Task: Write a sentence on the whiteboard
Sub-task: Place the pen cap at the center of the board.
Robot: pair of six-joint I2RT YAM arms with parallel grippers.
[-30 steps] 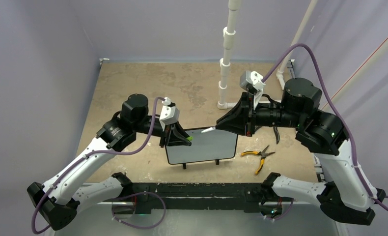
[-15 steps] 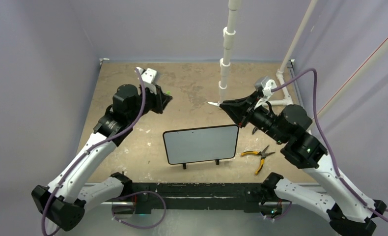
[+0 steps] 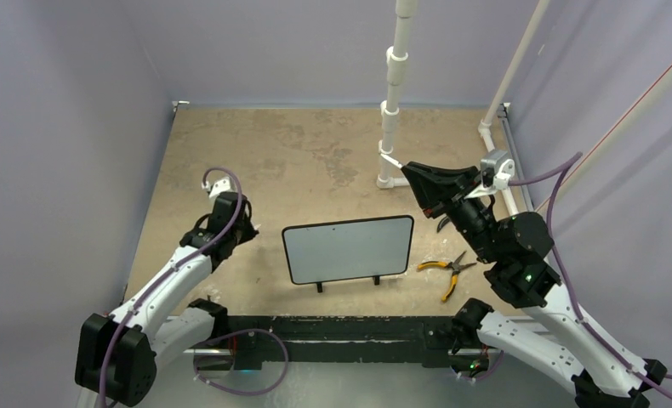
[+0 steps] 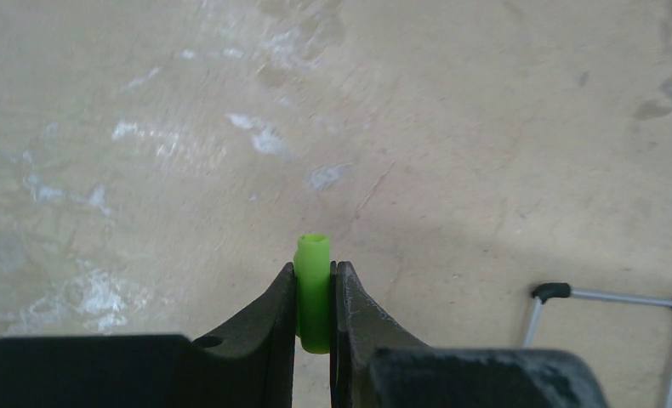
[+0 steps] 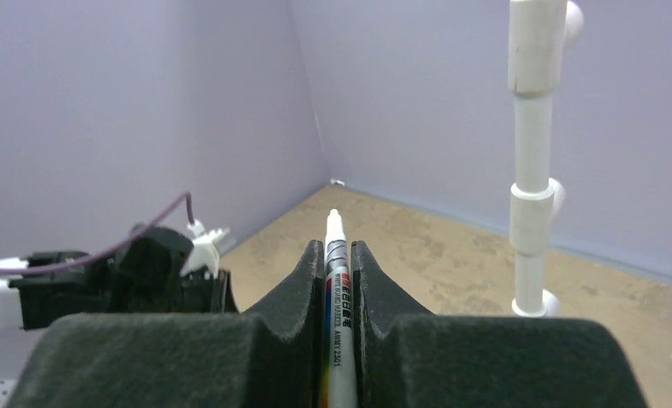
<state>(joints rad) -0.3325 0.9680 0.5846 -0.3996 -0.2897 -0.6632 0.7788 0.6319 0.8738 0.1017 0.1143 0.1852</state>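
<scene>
The marker (image 5: 338, 316) barrel bears small print, seemingly "BOARD MARKER"; rest illegible.

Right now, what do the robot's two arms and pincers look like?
Both the left arm and right arm have smooth white shells with chunky black joints. A purple cable runs along each. The left gripper and right gripper are matte black, with two tapering wedge-shaped fingers.
</scene>
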